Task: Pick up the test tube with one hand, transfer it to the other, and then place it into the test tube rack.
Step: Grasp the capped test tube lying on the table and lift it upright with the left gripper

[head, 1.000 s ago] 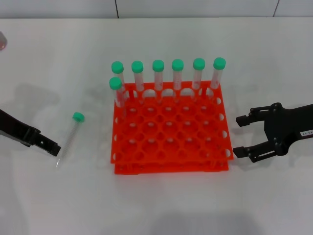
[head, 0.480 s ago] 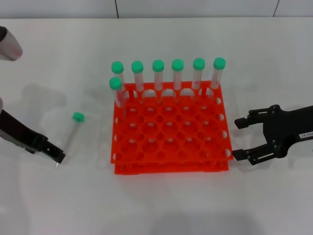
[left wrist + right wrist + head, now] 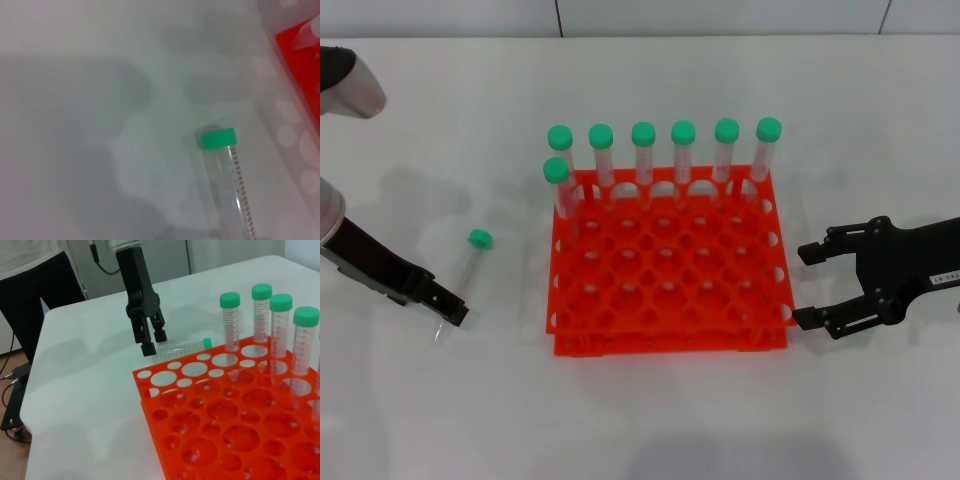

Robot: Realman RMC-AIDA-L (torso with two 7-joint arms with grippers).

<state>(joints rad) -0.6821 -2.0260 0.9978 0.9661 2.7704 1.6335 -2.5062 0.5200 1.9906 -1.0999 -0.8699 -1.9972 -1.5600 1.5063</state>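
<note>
Left gripper [image 3: 450, 312] had slid in over the tube's [image 3: 462, 280] bottom end, fingers wide, nothing gripped; tube lay flat on worktop [image 3: 430, 420] just ahead of it. Pickup looked imminent. Right gripper [image 3: 812, 285] waited wide beside rack [image 3: 670, 340].

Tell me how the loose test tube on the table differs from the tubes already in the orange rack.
The loose test tube lies flat on the white table, left of the test tube rack; the seven racked tubes stand upright in the rack's holes. The loose one lies alone, with the left gripper at its tip; the racked ones line the far row, one just in front, with no gripper near. All are clear with green caps.
</note>
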